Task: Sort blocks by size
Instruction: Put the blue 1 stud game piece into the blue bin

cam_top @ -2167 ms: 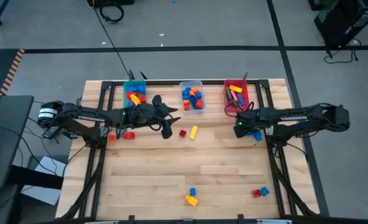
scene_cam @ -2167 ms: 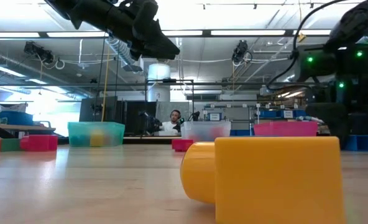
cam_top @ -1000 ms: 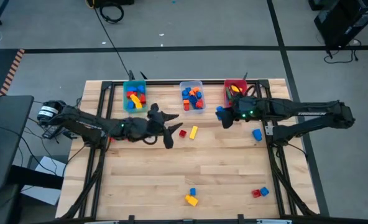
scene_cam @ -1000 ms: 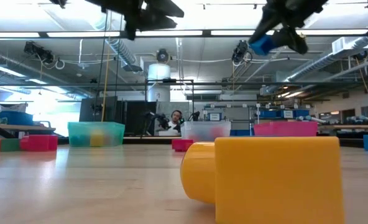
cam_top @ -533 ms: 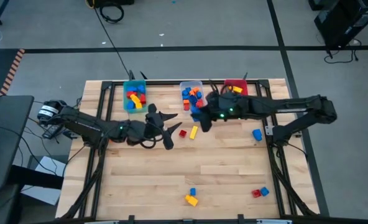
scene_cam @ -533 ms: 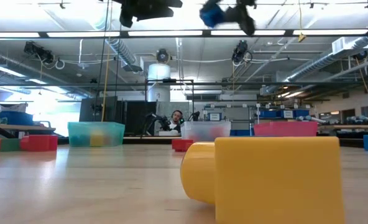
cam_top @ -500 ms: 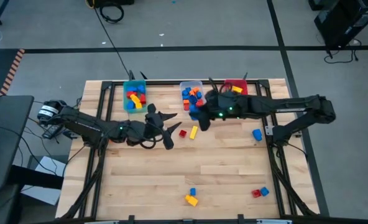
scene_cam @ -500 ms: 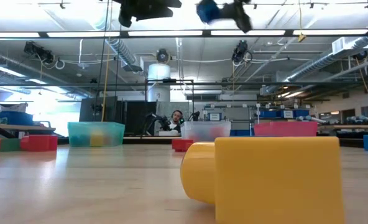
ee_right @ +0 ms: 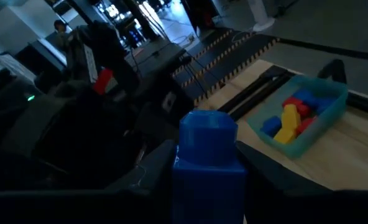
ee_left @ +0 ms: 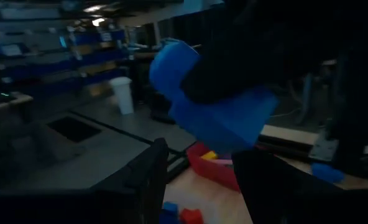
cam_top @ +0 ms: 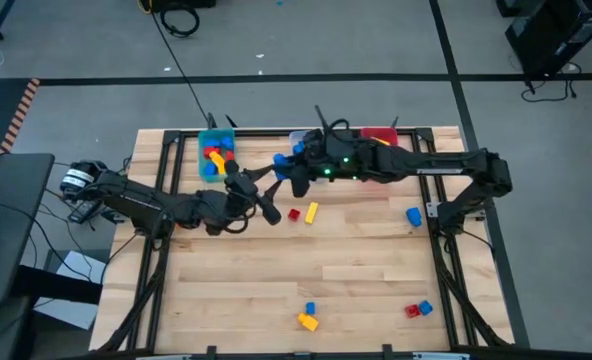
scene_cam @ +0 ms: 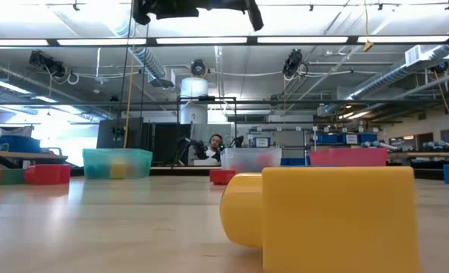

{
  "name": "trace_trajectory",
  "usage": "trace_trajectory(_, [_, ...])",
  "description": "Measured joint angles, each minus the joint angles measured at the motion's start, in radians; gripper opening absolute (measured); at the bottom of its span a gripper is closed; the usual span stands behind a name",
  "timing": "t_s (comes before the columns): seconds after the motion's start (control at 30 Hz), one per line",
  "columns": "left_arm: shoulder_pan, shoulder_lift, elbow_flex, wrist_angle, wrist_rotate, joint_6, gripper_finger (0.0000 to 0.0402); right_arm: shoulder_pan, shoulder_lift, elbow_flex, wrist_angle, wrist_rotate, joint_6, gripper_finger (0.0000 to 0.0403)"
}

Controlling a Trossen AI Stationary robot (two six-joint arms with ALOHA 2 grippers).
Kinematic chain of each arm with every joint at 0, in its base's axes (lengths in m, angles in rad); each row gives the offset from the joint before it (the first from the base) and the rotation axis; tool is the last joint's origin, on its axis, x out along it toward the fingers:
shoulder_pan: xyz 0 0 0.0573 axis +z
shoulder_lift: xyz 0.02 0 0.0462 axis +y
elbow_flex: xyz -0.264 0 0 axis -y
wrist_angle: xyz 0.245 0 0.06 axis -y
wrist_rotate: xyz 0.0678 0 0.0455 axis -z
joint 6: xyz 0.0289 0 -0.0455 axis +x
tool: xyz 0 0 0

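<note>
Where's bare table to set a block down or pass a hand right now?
Free: the wide table middle, between the red block and yellow block up top and the yellow block near the front edge. Crowded: the bin row, where both grippers meet by the clear bin.

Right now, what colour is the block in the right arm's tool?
Blue. The block shows best in the right wrist view, clamped in the right tool.

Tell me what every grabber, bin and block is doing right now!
right gripper, shut on the blue block, up in the air
blue block, held, off the table
left gripper, open, nothing between its fingers
teal bin, upright, blocks inside
clear bin, upright, partly under the right arm
red bin, upright
yellow block, lying loose on the table
</note>
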Motion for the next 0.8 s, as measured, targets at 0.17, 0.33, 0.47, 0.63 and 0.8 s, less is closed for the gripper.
trace_trajectory(0.17, [0.0,0.0,0.0,0.0,-0.064,0.016,0.0186,-0.021,0.003,0.007,0.018,0.011,0.002,0.0151])
trace_trajectory(0.33, [0.0,0.0,0.0,0.013,-0.085,0.028,0.0186,-0.047,-0.005,0.007,0.022,0.011,0.007,0.0151])
trace_trajectory(0.47, [0.01,0.0,0.0,0.05,-0.086,0.078,0.0186,-0.06,0.002,0.007,0.03,0.01,0.035,0.0151])
trace_trajectory(0.63, [0.043,0.0,-0.001,0.081,-0.086,0.088,0.0186,-0.077,0.002,0.007,0.063,0.007,0.062,0.0151])
trace_trajectory(0.8, [0.073,0.0,-0.001,0.121,-0.024,0.089,0.0186,-0.103,0.002,0.007,0.077,0.007,0.064,0.0151])
